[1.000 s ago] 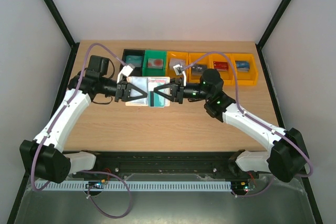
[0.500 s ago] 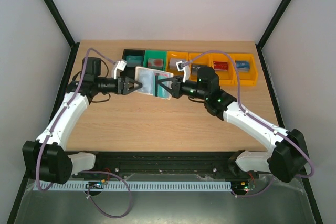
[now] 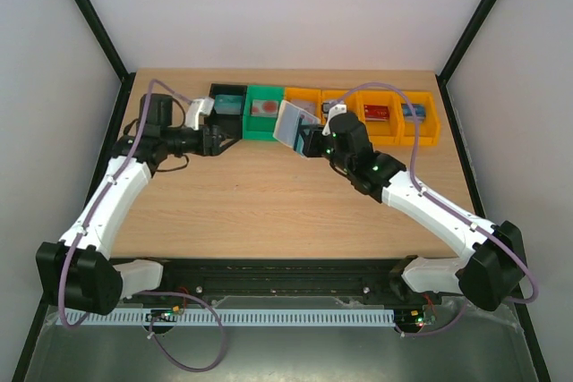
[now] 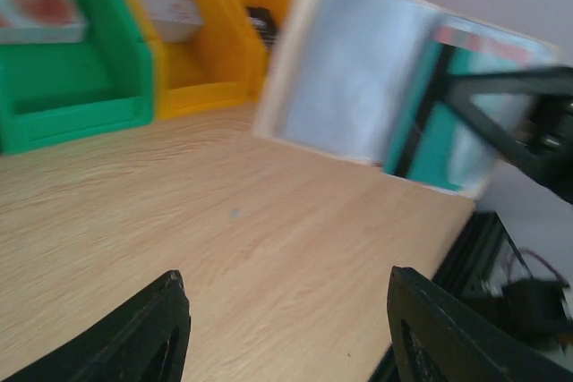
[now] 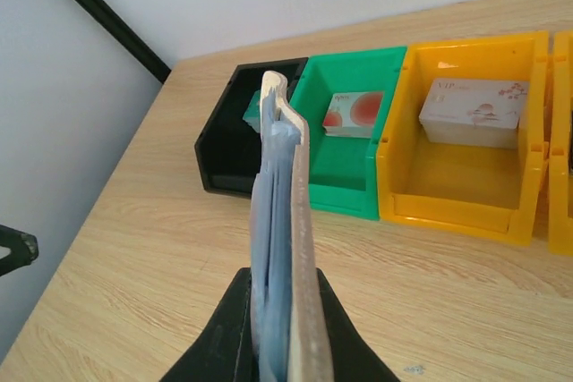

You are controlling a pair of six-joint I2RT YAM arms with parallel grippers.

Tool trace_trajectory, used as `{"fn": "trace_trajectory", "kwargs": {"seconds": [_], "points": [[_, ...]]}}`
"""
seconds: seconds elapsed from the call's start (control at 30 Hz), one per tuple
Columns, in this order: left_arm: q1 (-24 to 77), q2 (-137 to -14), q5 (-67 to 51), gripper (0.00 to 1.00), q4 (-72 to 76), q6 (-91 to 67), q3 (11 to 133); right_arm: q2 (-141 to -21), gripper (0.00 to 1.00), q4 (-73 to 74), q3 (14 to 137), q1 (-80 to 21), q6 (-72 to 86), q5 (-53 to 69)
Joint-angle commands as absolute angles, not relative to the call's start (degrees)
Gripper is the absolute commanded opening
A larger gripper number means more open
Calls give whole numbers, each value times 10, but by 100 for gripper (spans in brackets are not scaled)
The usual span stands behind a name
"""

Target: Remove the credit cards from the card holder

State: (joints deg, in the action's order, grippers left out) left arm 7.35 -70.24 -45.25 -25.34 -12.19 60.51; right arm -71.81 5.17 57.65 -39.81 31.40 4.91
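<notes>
The card holder (image 3: pixel 288 123) hangs above the table in front of the bins, its white cover and pale blue sleeves tilted. My right gripper (image 3: pixel 309 138) is shut on its right edge. In the right wrist view the holder (image 5: pixel 285 221) stands edge-on between the black fingers (image 5: pixel 224 333). In the left wrist view its sleeve panel (image 4: pixel 354 78) faces me, with a teal credit card (image 4: pixel 430 127) inside it. My left gripper (image 3: pixel 228 138) is open to the left of the holder, apart from it, with only bare wood between its fingers (image 4: pixel 157 324).
A row of bins lines the far edge: black (image 3: pixel 226 98), green (image 3: pixel 264 112) and several orange ones (image 3: pixel 394 118), each holding a card. The white and red card (image 5: pixel 354 112) lies in the green bin, and a pale one (image 5: pixel 470 101) in the first orange bin.
My left gripper opened, let go of the holder and drew back to the left. My right gripper shut on the holder and carried it down and right, toward the bins.
</notes>
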Motion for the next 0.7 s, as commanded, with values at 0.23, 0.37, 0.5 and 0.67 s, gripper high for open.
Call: {"fn": "trace_trajectory", "kwargs": {"seconds": [0.23, 0.37, 0.5, 0.67], "points": [[253, -765, -532, 57, -321, -31, 739, -719, 2, -46, 583, -428, 344, 142], [254, -782, -531, 54, -283, -69, 724, -722, 2, -86, 583, -428, 352, 202], [245, -778, -510, 48, -273, -80, 717, -714, 2, -125, 572, -428, 355, 247], [222, -765, -515, 48, -259, -91, 701, -708, 2, -171, 562, -427, 359, 303]]}}
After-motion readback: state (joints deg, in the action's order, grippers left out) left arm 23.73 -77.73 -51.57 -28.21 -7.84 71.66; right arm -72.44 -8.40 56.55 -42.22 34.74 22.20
